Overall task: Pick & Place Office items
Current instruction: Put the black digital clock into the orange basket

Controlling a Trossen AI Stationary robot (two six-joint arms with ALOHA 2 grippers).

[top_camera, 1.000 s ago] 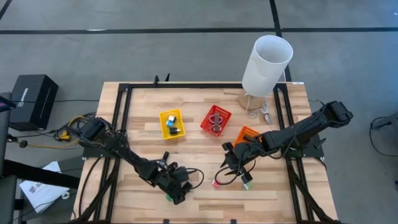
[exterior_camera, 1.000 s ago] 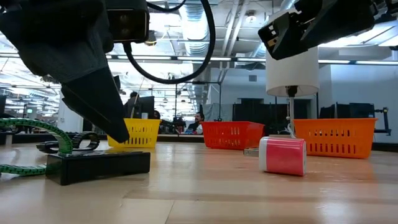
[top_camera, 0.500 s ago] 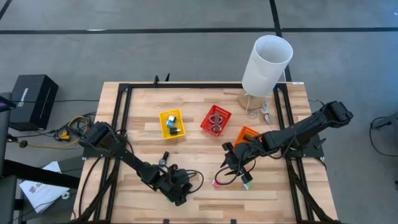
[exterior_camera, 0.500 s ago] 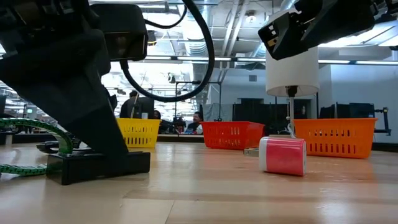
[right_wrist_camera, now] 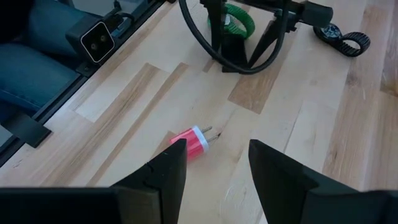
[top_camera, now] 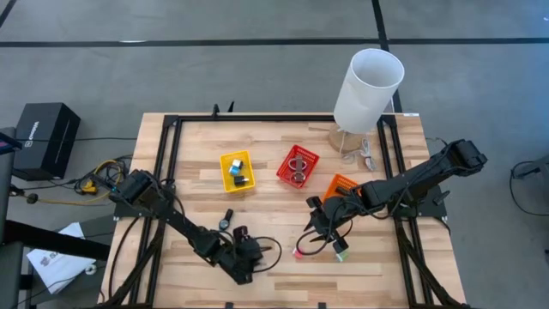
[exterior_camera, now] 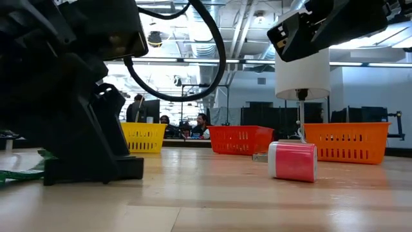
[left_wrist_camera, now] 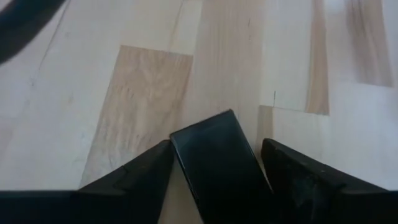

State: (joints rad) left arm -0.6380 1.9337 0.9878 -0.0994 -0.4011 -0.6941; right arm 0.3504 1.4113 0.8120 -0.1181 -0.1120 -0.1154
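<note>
**Colours Across the Table**

The table (top_camera: 283, 206) is seen in pale wood planks, with darker tan patches set among them, and is framed by black rails. Three bins are shown: a yellow bin (top_camera: 237, 171), a red bin (top_camera: 298, 166) and an orange bin (top_camera: 341, 185) (all with a grid-patterned wall in the low view). A white cylinder (top_camera: 368, 89) is seen behind them. A red-pink plug (right_wrist_camera: 192, 142) with a white band is shown. Both arms are black, and a green ring (right_wrist_camera: 238, 20) is seen by the far one.

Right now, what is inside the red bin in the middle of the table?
The red bin holds metal key rings, at least two from the high view. Whether anything smaller lies under them cannot be told; in the low view the bin's wall hides its contents.
</note>
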